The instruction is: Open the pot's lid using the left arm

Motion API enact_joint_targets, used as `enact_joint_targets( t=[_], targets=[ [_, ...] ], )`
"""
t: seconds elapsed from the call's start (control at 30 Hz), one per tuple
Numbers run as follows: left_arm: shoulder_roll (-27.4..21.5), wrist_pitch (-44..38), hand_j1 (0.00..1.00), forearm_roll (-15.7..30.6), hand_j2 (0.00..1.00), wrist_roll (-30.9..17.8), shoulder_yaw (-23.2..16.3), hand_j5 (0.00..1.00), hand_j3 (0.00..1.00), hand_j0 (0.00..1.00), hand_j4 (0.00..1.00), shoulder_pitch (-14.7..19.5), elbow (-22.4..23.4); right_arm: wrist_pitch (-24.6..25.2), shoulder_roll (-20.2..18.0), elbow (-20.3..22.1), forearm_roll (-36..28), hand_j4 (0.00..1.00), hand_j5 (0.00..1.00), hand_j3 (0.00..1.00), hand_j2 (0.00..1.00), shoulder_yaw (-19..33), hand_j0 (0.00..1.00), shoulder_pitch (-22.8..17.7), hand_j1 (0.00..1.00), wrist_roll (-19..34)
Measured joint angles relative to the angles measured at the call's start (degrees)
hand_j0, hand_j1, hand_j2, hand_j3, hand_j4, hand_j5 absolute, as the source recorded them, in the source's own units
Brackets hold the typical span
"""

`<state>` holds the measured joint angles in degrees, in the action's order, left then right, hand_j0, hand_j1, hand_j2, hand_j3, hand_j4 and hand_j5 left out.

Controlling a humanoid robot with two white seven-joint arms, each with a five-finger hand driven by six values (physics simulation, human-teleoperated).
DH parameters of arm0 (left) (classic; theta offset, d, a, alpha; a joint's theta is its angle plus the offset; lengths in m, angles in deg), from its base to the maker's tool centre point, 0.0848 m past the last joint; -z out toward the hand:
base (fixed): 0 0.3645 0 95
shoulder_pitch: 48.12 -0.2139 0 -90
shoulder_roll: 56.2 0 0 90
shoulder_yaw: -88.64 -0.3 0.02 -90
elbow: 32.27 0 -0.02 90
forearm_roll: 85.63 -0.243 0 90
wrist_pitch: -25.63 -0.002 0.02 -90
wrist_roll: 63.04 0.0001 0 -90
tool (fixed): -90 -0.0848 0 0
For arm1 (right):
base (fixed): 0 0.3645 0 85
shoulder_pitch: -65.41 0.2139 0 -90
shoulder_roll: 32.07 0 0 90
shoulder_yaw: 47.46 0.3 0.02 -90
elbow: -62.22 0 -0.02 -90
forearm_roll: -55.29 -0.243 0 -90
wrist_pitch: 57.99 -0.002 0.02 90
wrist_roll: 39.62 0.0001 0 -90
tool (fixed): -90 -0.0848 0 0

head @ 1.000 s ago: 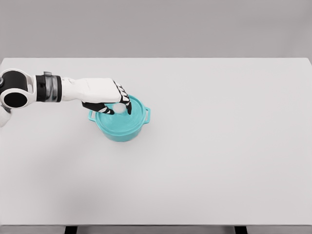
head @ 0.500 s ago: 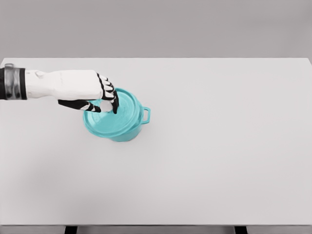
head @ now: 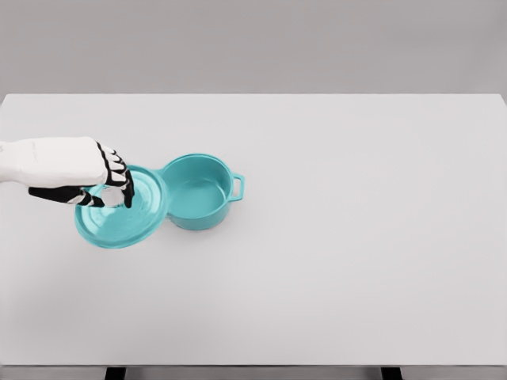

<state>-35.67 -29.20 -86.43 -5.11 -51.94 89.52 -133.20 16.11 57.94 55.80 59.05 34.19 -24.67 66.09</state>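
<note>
I see the left hand (head: 79,172) reaching in from the left edge, its fingers (head: 119,178) curled on the knob of the teal lid (head: 120,214). The lid is off the pot (head: 198,192) and sits to its left, its right rim overlapping the pot's left wall in my view. The pot stands open on the white table (head: 356,237), one side handle showing at its right. I cannot tell whether the lid touches the table.
</note>
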Motion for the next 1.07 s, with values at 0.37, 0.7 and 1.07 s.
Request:
enact_joint_targets(
  t=[0.37, 0.7, 1.07],
  targets=[
    [-5.1, 0.0, 1.0, -0.4, 1.0, 0.2, 0.4, 1.0, 1.0, 1.0, 1.0, -4.6, -0.1, 0.0, 0.0, 0.0, 0.0, 1.0, 1.0, 1.0, 1.0, 0.0, 1.0, -0.1, 1.0, 0.0],
    [-5.4, 0.0, 1.0, -0.4, 1.0, 0.4, 2.3, 1.0, 1.0, 1.0, 1.0, -5.5, -0.1, 0.0, 0.0, 0.0, 0.0, 1.0, 1.0, 1.0, 1.0, 0.0, 1.0, -0.1, 1.0, 0.0],
    [11.3, 0.0, 1.0, 4.1, 1.0, 0.8, 6.8, 1.0, 1.0, 1.0, 1.0, -1.5, -0.1, 0.0, 0.0, 0.0, 0.0, 1.0, 1.0, 1.0, 1.0, 0.0, 1.0, -0.1, 1.0, 0.0]
  ],
)
